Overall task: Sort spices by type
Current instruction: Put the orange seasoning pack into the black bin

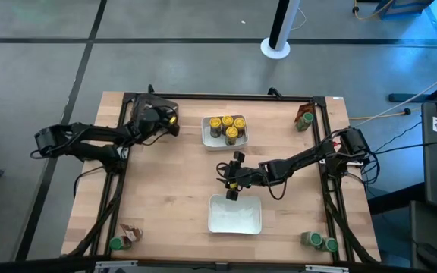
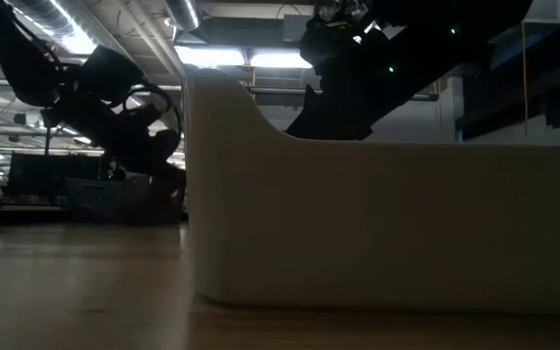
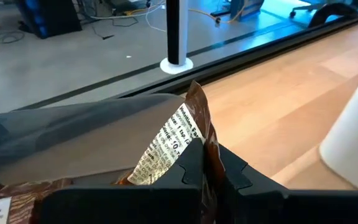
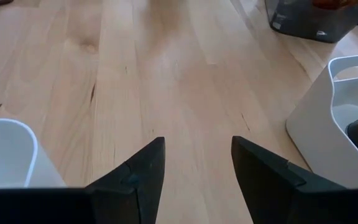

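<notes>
While the left gripper [image 3: 201, 180] pinches a crinkled brown packet [image 3: 188, 140] over the dark bin [image 1: 152, 115] at the table's far left corner, the right gripper [image 4: 196, 171] hangs with fingers half open and empty between the 2 white trays, just above the near tray [image 1: 235, 214]; 4 yellow-lidded jars [image 1: 227, 126] sit in the far tray [image 1: 207, 133]
</notes>
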